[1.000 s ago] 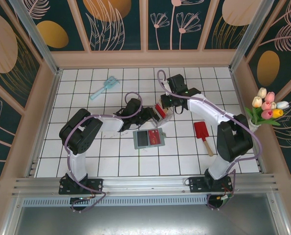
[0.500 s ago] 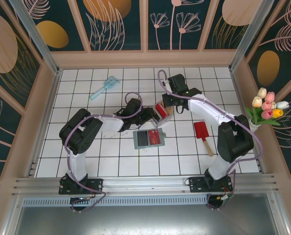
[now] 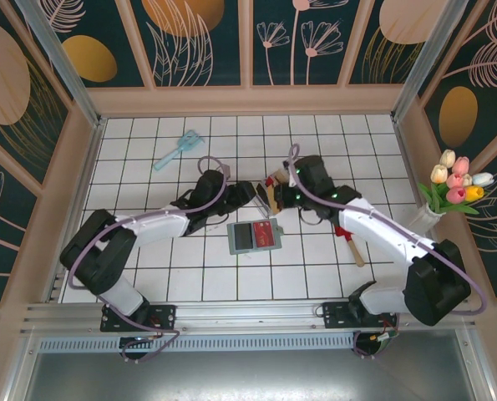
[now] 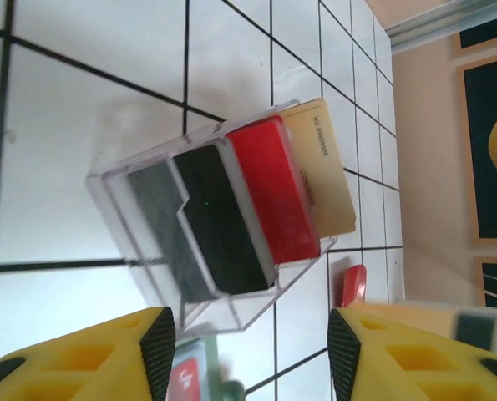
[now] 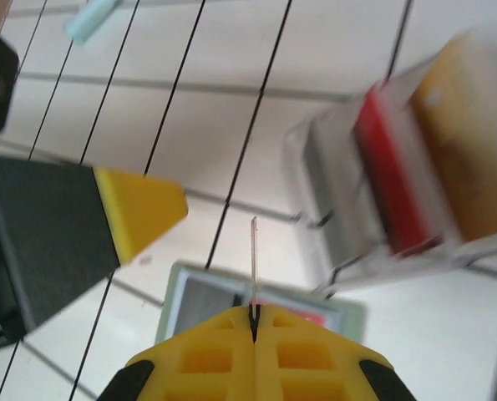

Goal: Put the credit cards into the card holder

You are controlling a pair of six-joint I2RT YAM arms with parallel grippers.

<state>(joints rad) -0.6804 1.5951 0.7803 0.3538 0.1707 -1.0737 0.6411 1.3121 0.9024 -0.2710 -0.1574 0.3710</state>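
The sage-green card holder (image 3: 254,236) lies open on the tiles, a red card in one of its pockets. A clear plastic box (image 4: 223,234) holds a black card (image 4: 223,221), a red card (image 4: 277,188) and a tan-orange card (image 4: 327,167) standing on edge. My right gripper (image 5: 254,322) is shut on a thin pale card (image 5: 253,259), seen edge-on, above the card holder (image 5: 190,296) and beside the box (image 5: 382,192). My left gripper (image 4: 248,359) is open just in front of the box, touching nothing. In the top view both grippers (image 3: 246,199) (image 3: 275,190) meet behind the holder.
A red toy shovel (image 3: 346,225) lies right of the holder, under the right arm. A light-blue toy fork lies at the back left. A vase of tulips (image 3: 457,188) stands at the right wall. Wooden walls ring the tiled floor.
The right gripper has come forward from the box with a card in it, toward the holder. The left arm has raised its gripper, its elbow swung left; its gripper stays by the box.
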